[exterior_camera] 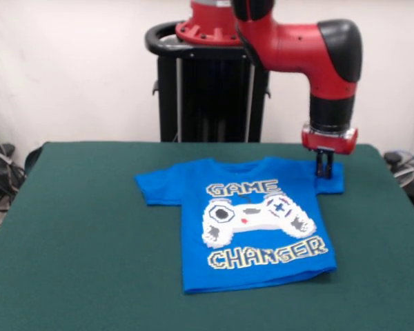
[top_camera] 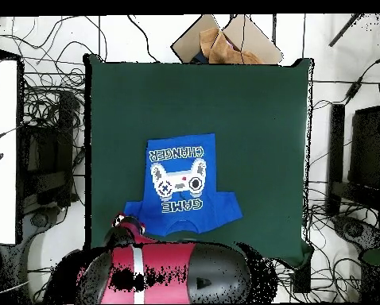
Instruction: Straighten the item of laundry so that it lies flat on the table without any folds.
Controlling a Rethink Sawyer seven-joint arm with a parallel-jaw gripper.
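"GAME CHANGER" on blue T-shirt (exterior_camera: 255,221)

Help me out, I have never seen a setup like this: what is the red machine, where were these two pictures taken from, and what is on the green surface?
The red and black machine is a robot arm on a black pedestal. One picture looks across the table at it; the other looks straight down from above, with the arm at the bottom. On the green table lies a blue T-shirt printed with a game controller and the words GAME CHANGER, mostly spread flat. The arm's gripper is down on one sleeve. Whether it is pinching the cloth cannot be seen. In the view from above, the shirt appears turned round.
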